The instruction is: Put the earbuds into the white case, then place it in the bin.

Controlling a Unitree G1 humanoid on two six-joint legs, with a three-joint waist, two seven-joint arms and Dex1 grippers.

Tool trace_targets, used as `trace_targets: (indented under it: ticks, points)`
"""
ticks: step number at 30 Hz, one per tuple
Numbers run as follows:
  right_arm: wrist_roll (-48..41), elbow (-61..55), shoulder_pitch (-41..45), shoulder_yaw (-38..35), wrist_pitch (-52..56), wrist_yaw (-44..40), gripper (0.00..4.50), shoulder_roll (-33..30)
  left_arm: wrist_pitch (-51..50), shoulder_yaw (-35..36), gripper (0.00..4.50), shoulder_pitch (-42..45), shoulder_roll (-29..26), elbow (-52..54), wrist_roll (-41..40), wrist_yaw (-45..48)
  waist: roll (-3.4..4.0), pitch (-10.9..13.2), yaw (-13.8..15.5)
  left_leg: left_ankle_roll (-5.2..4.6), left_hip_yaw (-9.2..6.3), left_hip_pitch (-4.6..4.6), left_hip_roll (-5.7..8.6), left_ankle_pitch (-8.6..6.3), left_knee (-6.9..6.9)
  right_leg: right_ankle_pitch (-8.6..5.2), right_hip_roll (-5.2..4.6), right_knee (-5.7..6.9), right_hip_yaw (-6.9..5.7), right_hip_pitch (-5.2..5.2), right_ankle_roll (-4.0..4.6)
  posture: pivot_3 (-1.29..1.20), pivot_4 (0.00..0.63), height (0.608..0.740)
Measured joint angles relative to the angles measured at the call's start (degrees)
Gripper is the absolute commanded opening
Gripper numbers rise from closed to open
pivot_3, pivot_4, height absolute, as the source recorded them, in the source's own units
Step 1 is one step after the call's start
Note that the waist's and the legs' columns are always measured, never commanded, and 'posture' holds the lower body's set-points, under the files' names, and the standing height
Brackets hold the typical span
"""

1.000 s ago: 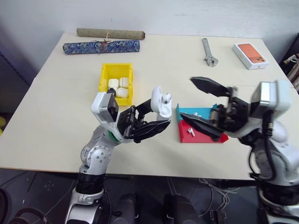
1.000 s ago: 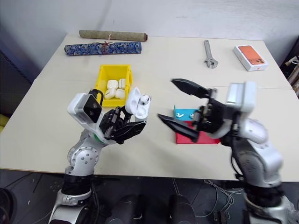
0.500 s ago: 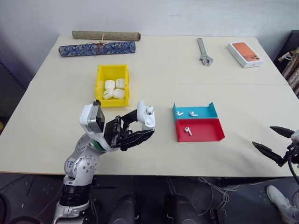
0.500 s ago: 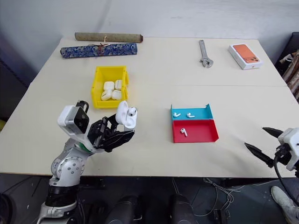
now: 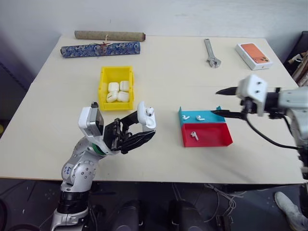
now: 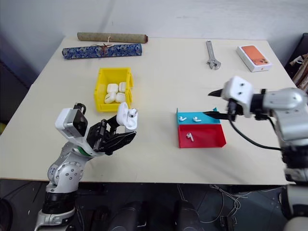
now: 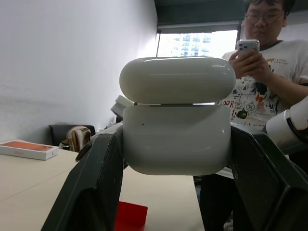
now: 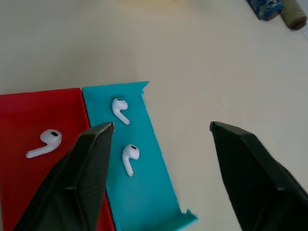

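Near the front edge of the table (image 5: 250, 159), left of its middle, the left gripper (image 5: 137, 132) is clamped on the white case (image 5: 146, 116) and holds it in the air; its lid is tipped open and one earbud (image 5: 149, 110) sits in the top. The case stands roughly upright, long axis rising from the fingers, its open mouth up, tilted slightly right.

Toward the right edge, the right gripper (image 5: 222, 102) hangs with its fingers spread and nothing between them, above the far end of the blue tray (image 5: 214, 115), which lies against the red tray (image 5: 211, 137). Two earbuds (image 8: 125, 134) lie in the blue tray, stems pointing roughly along its length; one more lies in the red tray. The bin (image 5: 103, 89) stands nearer the far left corner, well apart from both trays, with several white cases already inside.

My worry is the pick: the buds are tiny and glossy, so wide jaws could flick one out or pinch the tray wall instead. The two blue-tray buds lie near each other, so one could get nudged. A tilt of the held case could also spill the seated bud
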State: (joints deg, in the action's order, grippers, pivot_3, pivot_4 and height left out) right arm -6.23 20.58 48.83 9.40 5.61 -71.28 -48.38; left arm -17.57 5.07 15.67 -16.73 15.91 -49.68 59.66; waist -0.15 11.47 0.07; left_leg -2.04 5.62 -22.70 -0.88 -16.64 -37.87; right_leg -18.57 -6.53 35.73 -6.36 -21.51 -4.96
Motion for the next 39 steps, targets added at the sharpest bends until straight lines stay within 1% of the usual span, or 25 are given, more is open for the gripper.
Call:
trace_targets:
  ticks: [1, 4, 6, 11, 17, 27, 39]
  points:
    - [1.99, 2.89, 2.21, 2.14, -0.99, -0.8, 1.77, 1.06, 0.02, 0.07, 2.8, 0.05, -0.01, 0.02, 0.01, -0.14, 0.0, 0.0, -0.05, 0.0, -0.04, -0.03, 0.0, 0.0, -0.02, 0.0, 0.0, 0.01, -0.04, -0.01, 0.0, 0.0, 0.15, 0.74]
    - [7.15, 11.81, 7.12, 6.88, -4.8, -2.92, 1.77, 3.89, 0.11, 0.35, 2.8, 0.06, -0.03, 0.13, 0.03, -0.45, 0.0, 0.0, -0.09, 0.0, -0.13, -0.1, 0.0, 0.0, -0.08, 0.0, 0.0, 0.07, -0.17, 0.0, 0.0, 0.0, 0.15, 0.74]
    - [8.93, 16.24, 9.08, 8.38, -6.59, -3.58, 1.77, 5.32, 0.2, 0.53, 2.8, -0.07, 0.01, 0.22, 0.13, -0.87, 0.0, 0.0, -0.23, -0.01, -0.14, -0.13, 0.0, 0.01, -0.1, 0.0, 0.0, 0.15, -0.18, -0.01, 0.0, 0.0, 0.15, 0.74]
    - [13.43, 25.84, 13.47, 10.65, -10.44, -4.6, 1.77, 8.33, 0.69, 0.36, 2.8, -1.3, 0.45, 1.69, 0.48, -2.13, 0.0, 0.0, -0.35, -0.01, -0.15, -0.13, -0.01, 0.01, -0.1, 0.0, 0.01, 0.21, -0.19, -0.01, 0.0, 0.0, 0.15, 0.74]
    - [17.58, 33.5, 16.54, 12.19, -13.72, -4.89, 1.77, 10.86, 0.85, 0.31, 2.8, -2.82, 0.42, 2.67, 0.54, -3.15, 0.0, 0.0, -0.36, 0.0, -0.16, -0.13, -0.01, 0.02, -0.12, 0.0, 0.01, 0.22, -0.19, 0.0, 0.0, 0.0, 0.15, 0.74]
    - [21.14, 42.08, 19.53, 12.73, -18.21, -3.65, 1.77, 13.29, 0.96, 0.16, 2.8, -2.81, 0.11, 3.64, 0.55, -4.01, 0.0, 0.0, -0.46, 0.01, -0.18, -0.13, -0.01, 0.03, -0.12, 0.0, 0.01, 0.24, -0.19, 0.0, 0.0, 0.0, 0.15, 0.74]
    - [22.29, 45.28, 20.68, 12.59, -19.93, -2.83, 1.77, 13.51, 0.96, 0.16, 2.8, -2.8, -0.25, 3.91, 0.54, -4.64, 0.01, 0.0, -0.47, 0.02, -0.19, -0.1, -0.01, 0.03, -0.14, 0.0, 0.01, 0.23, -0.18, 0.02, 0.0, 0.0, 0.15, 0.74]
